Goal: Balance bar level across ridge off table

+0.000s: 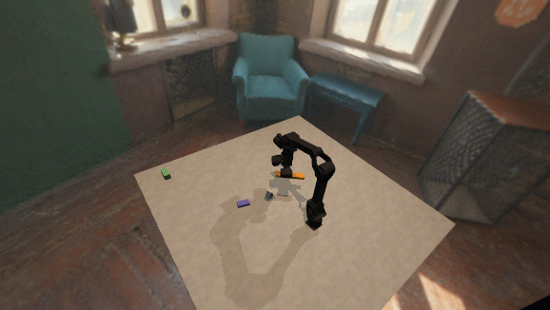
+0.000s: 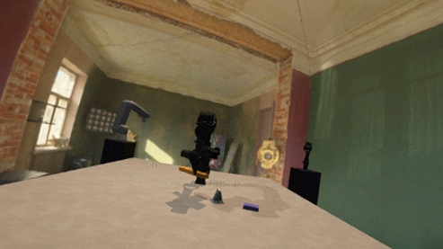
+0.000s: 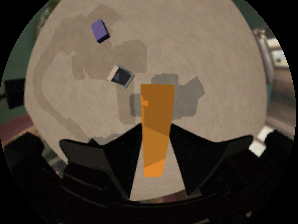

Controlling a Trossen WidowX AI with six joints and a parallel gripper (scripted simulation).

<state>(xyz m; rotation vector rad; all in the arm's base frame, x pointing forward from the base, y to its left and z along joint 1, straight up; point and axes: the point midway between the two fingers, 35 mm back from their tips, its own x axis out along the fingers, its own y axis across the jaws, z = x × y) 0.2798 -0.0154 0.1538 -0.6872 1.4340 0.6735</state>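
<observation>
The orange bar (image 1: 297,176) (image 2: 187,170) (image 3: 158,110) is held above the table, with its shadow on the table below it. My gripper (image 1: 286,174) (image 3: 155,126) is shut on the bar; in the wrist view the bar runs lengthwise between the two black fingers. The grey ridge (image 1: 269,195) (image 2: 217,197) (image 3: 121,76) stands on the table, a small wedge with a narrow top. It is apart from the bar, up and to the left of the bar's far end in the wrist view.
A purple block (image 1: 243,203) (image 2: 251,206) (image 3: 100,31) lies on the table (image 1: 371,209) (image 2: 84,234) beyond the ridge. A green block (image 1: 166,173) lies near the table's left corner in the top view.
</observation>
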